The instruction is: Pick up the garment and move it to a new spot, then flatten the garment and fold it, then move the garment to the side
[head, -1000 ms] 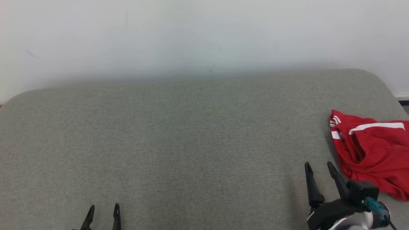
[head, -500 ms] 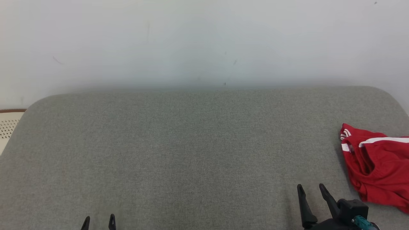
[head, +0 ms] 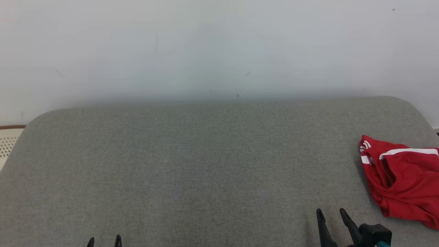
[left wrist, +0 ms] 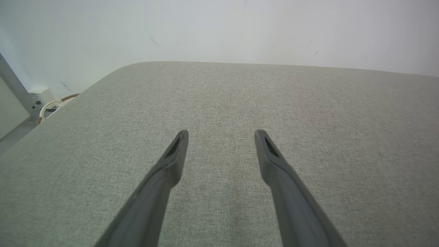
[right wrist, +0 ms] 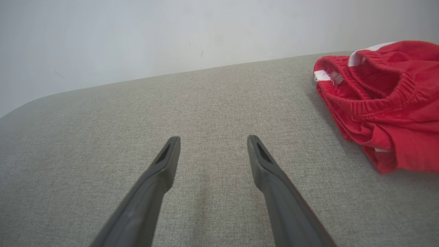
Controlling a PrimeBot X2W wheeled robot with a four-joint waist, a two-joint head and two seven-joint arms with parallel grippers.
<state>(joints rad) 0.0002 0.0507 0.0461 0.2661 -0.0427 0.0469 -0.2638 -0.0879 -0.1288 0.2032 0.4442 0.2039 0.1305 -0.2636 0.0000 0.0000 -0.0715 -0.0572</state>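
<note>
Head view: left end effector (head: 104,240) and right end effector (head: 330,210) spread, empty; a shallow pinch could shove the bunched garment (head: 401,178) off the table (head: 205,154).

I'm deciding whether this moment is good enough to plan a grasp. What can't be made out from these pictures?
- Red garment: the right edge cuts it off in the head view and the right wrist view, so its full outline can't be told.
- Left gripper: in the head view the bottom edge cuts off all but the fingertips.
- Pale perforated object: in the head view it is cut by the left edge and partly hidden behind the grey cushion; what it is can't be told.
</note>
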